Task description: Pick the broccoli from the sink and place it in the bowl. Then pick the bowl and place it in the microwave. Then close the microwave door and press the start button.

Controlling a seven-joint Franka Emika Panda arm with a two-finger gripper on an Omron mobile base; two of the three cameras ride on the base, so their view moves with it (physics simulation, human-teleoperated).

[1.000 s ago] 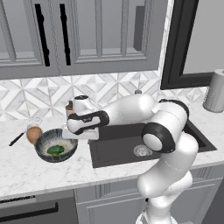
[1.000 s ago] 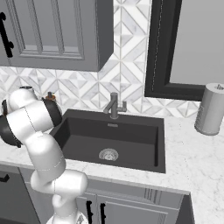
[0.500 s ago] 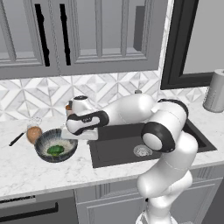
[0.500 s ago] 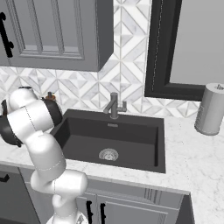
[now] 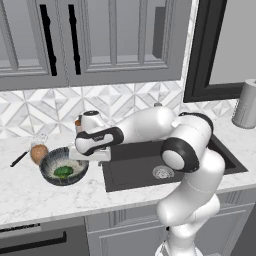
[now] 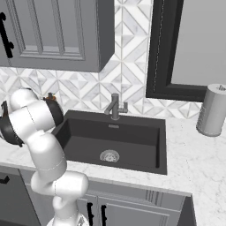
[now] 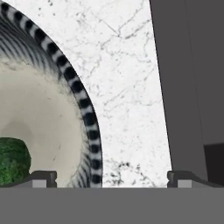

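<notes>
The bowl (image 5: 50, 172), dark striped outside and pale inside, stands on the marble counter left of the sink (image 5: 131, 172). The green broccoli (image 5: 63, 171) lies inside it. My gripper (image 5: 90, 158) hangs open just above the bowl's right rim, pointing down. In the hand view the gripper (image 7: 112, 178) straddles the striped rim of the bowl (image 7: 89, 120): one fingertip (image 7: 43, 177) is over the pale inside near the broccoli (image 7: 11, 162), the other over bare counter. The sink (image 6: 132, 132) is a dark basin with a round drain.
A round brown-orange item sits just behind the bowl on the left. A grey faucet (image 6: 115, 106) rises behind the sink. A paper towel roll (image 6: 212, 110) stands at the right. Wall cabinets (image 5: 100, 40) hang overhead. The sink's dark edge (image 7: 183, 87) runs close by the gripper.
The hand has edged slightly down and left toward the bowl's right rim. The jaws stay open and the bowl and broccoli have not moved.
</notes>
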